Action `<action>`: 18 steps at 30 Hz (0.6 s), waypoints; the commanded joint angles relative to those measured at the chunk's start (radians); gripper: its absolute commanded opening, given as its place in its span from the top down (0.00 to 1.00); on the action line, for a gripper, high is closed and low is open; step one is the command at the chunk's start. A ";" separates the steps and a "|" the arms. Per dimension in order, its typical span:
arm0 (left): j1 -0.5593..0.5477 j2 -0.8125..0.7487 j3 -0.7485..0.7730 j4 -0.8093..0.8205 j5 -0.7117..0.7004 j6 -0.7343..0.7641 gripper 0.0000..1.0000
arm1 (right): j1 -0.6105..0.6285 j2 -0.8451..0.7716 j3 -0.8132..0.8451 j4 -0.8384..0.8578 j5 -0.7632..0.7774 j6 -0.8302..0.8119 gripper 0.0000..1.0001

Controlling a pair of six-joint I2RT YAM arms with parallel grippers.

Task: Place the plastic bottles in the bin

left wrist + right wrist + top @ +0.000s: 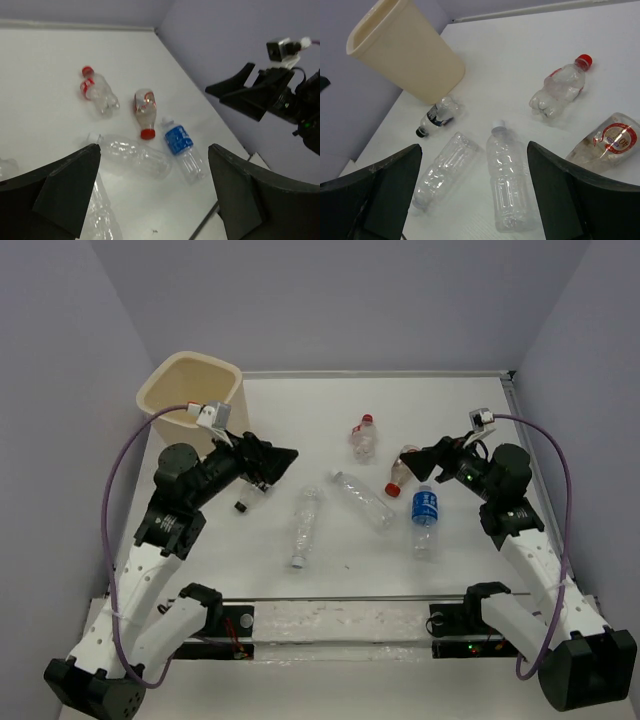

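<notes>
The cream bin stands at the far left; it also shows in the right wrist view. Six plastic bottles lie on the table. They are a red-capped one, a second red-capped one, a blue-labelled one, two clear ones, and a black-capped one. My left gripper is open and empty, high above the table. My right gripper is open and empty, high above the table.
The white table is walled by grey panels at the back and both sides. A clear strip runs along its near edge. The left wrist view shows the right gripper hovering over the table's right side.
</notes>
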 commanded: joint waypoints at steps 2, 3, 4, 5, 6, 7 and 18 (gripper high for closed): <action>-0.033 -0.036 -0.104 0.013 0.136 -0.076 0.01 | 0.009 -0.030 -0.012 0.033 0.053 -0.038 0.09; -0.034 -0.023 -0.115 0.019 0.154 -0.076 0.01 | 0.009 -0.034 -0.013 0.033 0.055 -0.046 0.09; -0.037 -0.010 -0.129 0.019 0.160 -0.079 0.01 | 0.009 -0.036 -0.013 0.035 0.058 -0.049 0.09; -0.042 0.000 -0.141 0.040 0.189 -0.084 0.01 | 0.009 -0.037 -0.015 0.036 0.059 -0.052 0.09; -0.048 0.023 -0.153 0.055 0.200 -0.078 0.01 | 0.009 -0.036 -0.015 0.036 0.058 -0.053 0.10; -0.060 0.034 -0.166 0.065 0.195 -0.078 0.01 | 0.009 -0.030 -0.015 0.036 0.056 -0.053 0.10; -0.361 0.212 -0.183 -0.093 -0.574 0.030 0.02 | 0.009 0.021 -0.016 0.064 -0.013 -0.033 0.11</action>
